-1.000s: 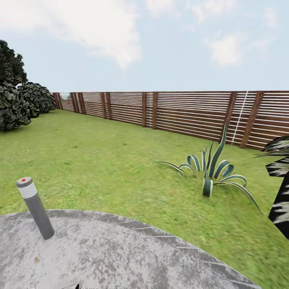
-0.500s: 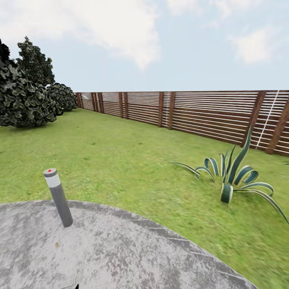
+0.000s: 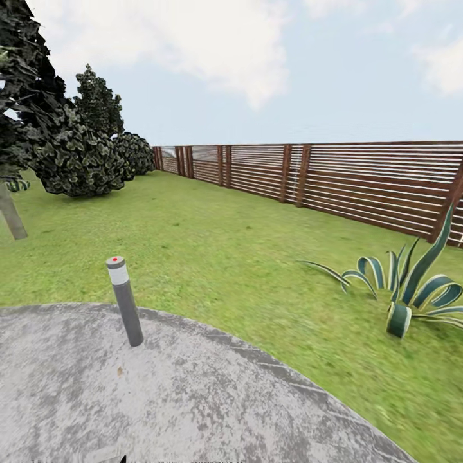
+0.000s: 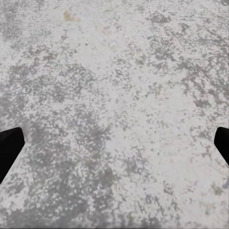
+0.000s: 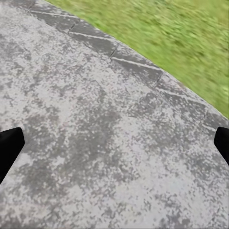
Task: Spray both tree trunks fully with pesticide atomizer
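Note:
The pesticide atomizer is out of view. I stand on grey stone paving (image 3: 193,399) in the garden, at the edge of a green lawn (image 3: 212,244). At the far left, a pale grey tree trunk (image 3: 11,220) rises under a dark leafy crown (image 3: 26,71). My left gripper (image 4: 114,148) hangs open over bare paving, its black fingertips (image 4: 9,148) wide apart with nothing between them. My right gripper (image 5: 114,148) is open too, above paving near the grass edge (image 5: 181,43).
A grey bollard light (image 3: 125,302) with a red dot on top stands at the paving's edge. A striped agave plant (image 3: 405,289) grows at the right. Dark bushes (image 3: 83,161) sit at the back left. A brown slatted fence (image 3: 334,180) closes the lawn behind.
The whole head view has swung left: bollard, agave and fence sit further right in the picture, and the trunk at the left has come into view.

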Motion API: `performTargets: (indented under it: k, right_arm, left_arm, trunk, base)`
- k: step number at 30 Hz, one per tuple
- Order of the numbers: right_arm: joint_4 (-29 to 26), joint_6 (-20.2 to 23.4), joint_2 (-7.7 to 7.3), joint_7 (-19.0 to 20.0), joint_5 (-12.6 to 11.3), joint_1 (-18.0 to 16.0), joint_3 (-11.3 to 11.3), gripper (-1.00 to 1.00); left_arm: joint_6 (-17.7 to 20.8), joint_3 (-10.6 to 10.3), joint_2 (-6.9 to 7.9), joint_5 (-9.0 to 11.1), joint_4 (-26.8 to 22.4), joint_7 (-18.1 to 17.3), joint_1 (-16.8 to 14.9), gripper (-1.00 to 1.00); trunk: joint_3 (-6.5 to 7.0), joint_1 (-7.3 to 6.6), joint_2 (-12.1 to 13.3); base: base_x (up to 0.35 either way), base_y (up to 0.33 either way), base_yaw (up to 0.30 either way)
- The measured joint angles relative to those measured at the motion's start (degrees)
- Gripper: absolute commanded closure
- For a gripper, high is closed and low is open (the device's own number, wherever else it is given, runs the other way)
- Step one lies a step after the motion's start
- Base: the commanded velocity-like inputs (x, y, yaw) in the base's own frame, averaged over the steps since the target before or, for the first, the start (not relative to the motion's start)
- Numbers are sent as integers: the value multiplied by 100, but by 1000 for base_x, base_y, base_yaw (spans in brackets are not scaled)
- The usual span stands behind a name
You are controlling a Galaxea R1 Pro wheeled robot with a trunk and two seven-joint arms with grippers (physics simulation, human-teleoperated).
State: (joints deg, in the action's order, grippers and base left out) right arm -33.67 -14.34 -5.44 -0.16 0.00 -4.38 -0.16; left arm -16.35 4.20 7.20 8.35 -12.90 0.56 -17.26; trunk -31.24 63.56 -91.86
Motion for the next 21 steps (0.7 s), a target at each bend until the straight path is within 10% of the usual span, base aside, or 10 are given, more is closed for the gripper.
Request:
performTargets:
  k: [21]
  right_arm:
    - [17, -6, 0, 0, 16, 0, 24, -100]
  left_arm:
    - [0, 8, 2, 4, 0, 0, 0, -100]
  trunk:
    - [-491, 461, -842]
  base:
    - [0, 0, 256]
